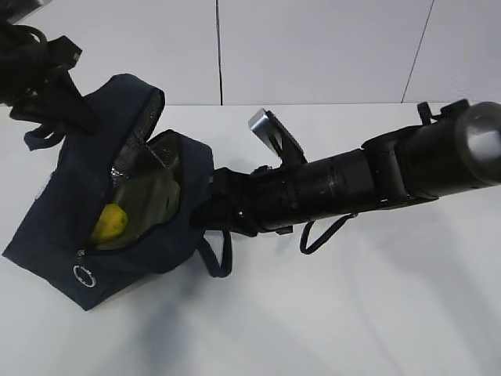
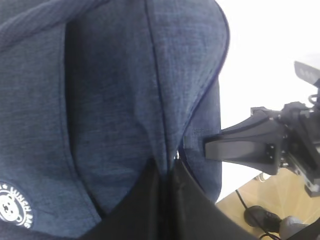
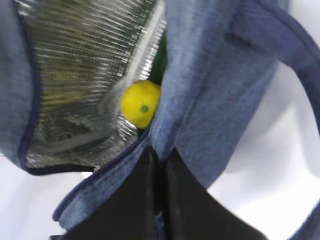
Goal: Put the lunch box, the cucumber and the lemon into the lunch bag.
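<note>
With the small yellow lemon (image 3: 140, 103) already lying inside the boxy navy fabric lunch bag (image 1: 55, 211) on the white worktop (image 1: 352, 313), both end effectors are pinched shut on the bag's fabric, left (image 2: 167, 165) and right (image 3: 159, 165), so packing looks nearly finished, and the next move seems to be keeping hold and pulling the bag up and upright.

A plain white counter (image 1: 329, 313) carries the lunch bag (image 1: 55, 227), which lies tipped on its side toward the left, mouth open, one loop handle (image 1: 218, 262) hanging beneath the right gripper.

The lunch bag (image 1: 55, 227) is matt woven navy cloth with crinkled, shiny silver foil lining (image 3: 75, 75).
</note>
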Tool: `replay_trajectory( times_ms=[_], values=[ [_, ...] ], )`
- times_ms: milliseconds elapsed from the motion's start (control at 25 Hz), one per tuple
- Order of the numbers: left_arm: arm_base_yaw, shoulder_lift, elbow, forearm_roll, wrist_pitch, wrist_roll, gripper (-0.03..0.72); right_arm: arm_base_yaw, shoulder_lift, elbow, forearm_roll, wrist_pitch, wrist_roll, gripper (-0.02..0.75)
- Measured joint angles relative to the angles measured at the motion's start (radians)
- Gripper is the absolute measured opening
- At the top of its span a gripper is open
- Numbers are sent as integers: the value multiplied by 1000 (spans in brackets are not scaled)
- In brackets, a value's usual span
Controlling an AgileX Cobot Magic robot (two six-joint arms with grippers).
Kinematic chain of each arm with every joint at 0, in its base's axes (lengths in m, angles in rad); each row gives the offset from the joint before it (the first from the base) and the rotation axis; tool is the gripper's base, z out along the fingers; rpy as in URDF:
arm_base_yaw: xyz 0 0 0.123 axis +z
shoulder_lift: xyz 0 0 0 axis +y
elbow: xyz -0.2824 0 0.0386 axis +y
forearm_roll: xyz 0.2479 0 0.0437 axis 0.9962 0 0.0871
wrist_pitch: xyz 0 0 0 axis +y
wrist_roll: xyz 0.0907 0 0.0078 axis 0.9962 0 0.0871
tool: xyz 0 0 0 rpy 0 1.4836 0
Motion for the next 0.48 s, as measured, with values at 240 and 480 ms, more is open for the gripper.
replay_trajectory(
  times_ms=[240, 480],
  values=[
    [-14, 0, 0, -26, 15, 32, -1, 0, -70, 0, -13, -59, -4, 1],
    [-59, 0, 0, -38, 15, 50, -1, -17, -161, 0, -102, -112, 19, 1]
  ],
)
